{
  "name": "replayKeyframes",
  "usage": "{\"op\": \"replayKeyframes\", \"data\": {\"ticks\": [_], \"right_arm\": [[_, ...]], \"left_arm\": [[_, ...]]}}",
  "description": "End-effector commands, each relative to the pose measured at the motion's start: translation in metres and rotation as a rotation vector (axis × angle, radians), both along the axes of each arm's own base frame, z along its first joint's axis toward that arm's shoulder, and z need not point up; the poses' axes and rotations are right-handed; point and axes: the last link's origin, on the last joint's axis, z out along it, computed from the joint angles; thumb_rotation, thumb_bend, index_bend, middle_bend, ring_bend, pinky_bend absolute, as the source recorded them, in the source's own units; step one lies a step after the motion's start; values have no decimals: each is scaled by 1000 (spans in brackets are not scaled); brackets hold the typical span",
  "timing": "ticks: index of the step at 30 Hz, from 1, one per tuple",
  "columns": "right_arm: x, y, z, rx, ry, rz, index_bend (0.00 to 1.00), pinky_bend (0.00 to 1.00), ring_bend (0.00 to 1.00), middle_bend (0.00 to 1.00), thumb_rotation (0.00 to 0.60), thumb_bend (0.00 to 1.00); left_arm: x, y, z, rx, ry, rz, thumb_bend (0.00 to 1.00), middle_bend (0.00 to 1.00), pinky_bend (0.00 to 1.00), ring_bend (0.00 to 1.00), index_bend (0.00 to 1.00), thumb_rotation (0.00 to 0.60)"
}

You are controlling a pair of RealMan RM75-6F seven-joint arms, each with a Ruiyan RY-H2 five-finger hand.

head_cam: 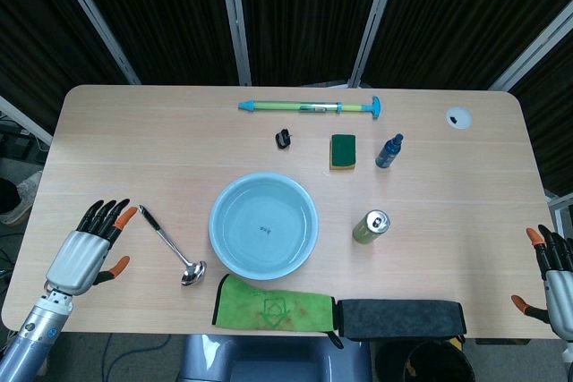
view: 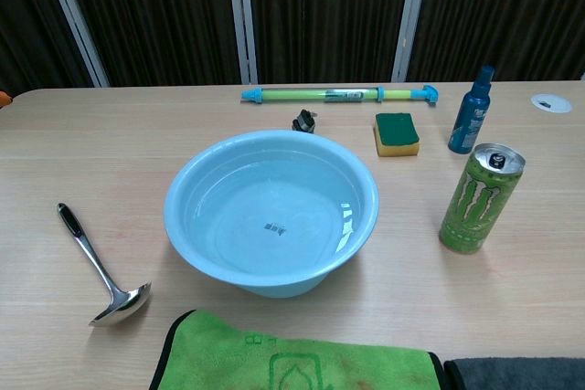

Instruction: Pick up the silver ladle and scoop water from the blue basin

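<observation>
The silver ladle (head_cam: 167, 244) (view: 97, 267) lies flat on the table left of the blue basin (head_cam: 263, 224) (view: 271, 212), black handle end away from me, bowl near the front. Water fills the basin's bottom. My left hand (head_cam: 92, 246) hovers at the table's left front, fingers spread and empty, its fingertips just left of the ladle's handle tip. My right hand (head_cam: 552, 272) shows at the right edge, fingers apart, holding nothing. Only a fingertip of my left hand appears in the chest view.
A green cloth (head_cam: 271, 301) and a dark cloth (head_cam: 400, 318) lie at the front edge. A green can (head_cam: 371, 225) stands right of the basin. Behind are a sponge (head_cam: 343, 151), blue spray bottle (head_cam: 389, 150), black clip (head_cam: 284, 139) and long green pump (head_cam: 310, 107).
</observation>
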Motion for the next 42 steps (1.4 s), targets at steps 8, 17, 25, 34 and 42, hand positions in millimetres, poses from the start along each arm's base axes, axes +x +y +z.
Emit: {"op": "replayKeyframes", "data": {"ticks": [8, 17, 25, 34, 42], "right_arm": [[1, 2, 3, -14, -9, 2, 0, 0, 0, 0, 600, 0], [-2, 0, 6, -21, -20, -13, 0, 0, 0, 0, 600, 0], [-2, -2, 5, -23, -16, -15, 0, 0, 0, 0, 600, 0], [-5, -5, 5, -28, -10, -33, 0, 0, 0, 0, 600, 0], [-10, -9, 7, -41, -7, -61, 0, 0, 0, 0, 600, 0]], "left_arm": [[-3, 2, -2, -26, 3, 22, 303, 0, 0, 0, 67, 600], [-4, 17, 1, -66, 62, 19, 303, 0, 0, 0, 85, 600], [-4, 37, -6, -179, 108, 17, 309, 0, 0, 0, 204, 600], [0, 80, -26, -301, 54, -9, 322, 0, 0, 0, 450, 600], [2, 108, -45, -375, 77, -36, 324, 0, 0, 0, 478, 600]]}}
